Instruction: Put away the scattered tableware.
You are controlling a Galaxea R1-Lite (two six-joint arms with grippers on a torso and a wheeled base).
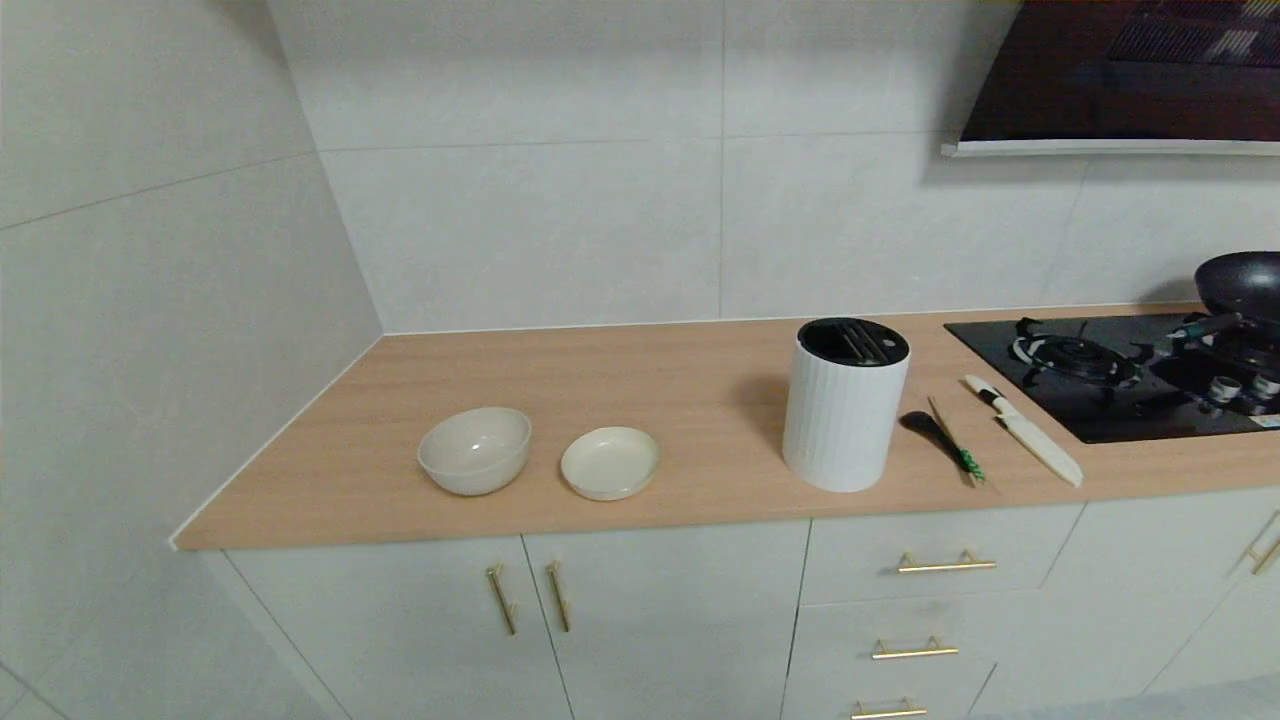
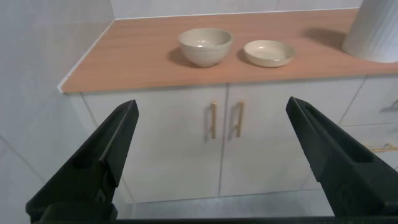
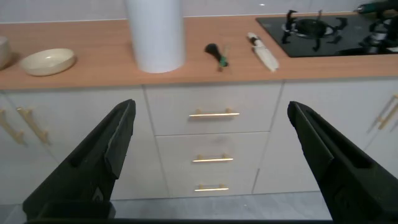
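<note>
A white ribbed cylindrical holder (image 1: 845,410) with a black slotted top stands on the wooden counter (image 1: 650,380). A black spoon (image 1: 925,425), green-tipped chopsticks (image 1: 958,458) and a white knife (image 1: 1030,435) lie right of it, and a shallow cream dish (image 1: 610,462) and cream bowl (image 1: 475,450) left. The left gripper (image 2: 211,104) and right gripper (image 3: 210,107) have their fingers spread apart.

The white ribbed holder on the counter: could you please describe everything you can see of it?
The holder is a tall white cylinder with fine vertical ribs, and it looks like plastic or ceramic. Its top is a black slotted insert. It stands upright on the wooden counter, between the shallow dish and the black spoon, touching neither.
</note>
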